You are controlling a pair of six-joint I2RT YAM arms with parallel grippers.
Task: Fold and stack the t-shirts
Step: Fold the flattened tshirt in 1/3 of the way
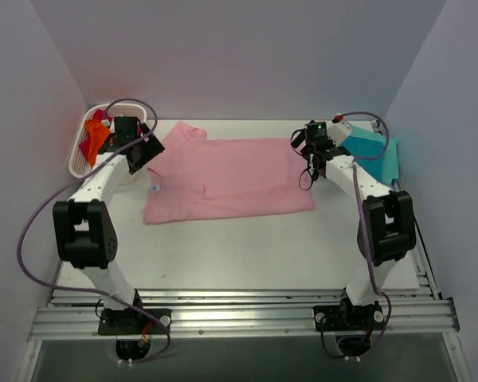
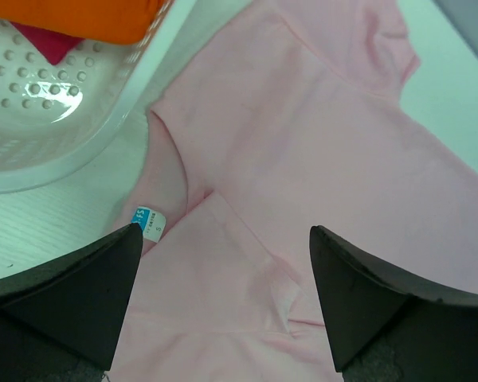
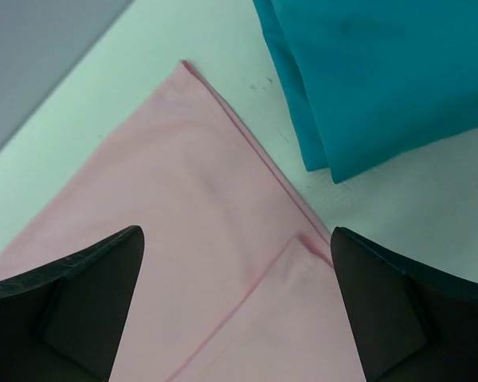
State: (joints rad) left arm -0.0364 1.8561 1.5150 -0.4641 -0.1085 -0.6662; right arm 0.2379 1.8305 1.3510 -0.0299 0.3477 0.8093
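A light pink t-shirt (image 1: 223, 177) lies flat across the middle of the table, with its near part folded over onto itself. My left gripper (image 2: 223, 263) hovers open over its collar end, beside the size tag (image 2: 147, 222), with nothing between the fingers. At the shirt's right hem corner (image 3: 303, 239) my right gripper (image 3: 237, 270) also stands open and empty. A folded teal t-shirt (image 3: 382, 72) lies just right of that corner, on the table's far right (image 1: 372, 151).
A white perforated basket (image 1: 84, 155) holding orange and red cloth stands at the far left, close to my left gripper; its rim (image 2: 80, 151) nearly touches the pink shirt. Grey walls close in the table on three sides.
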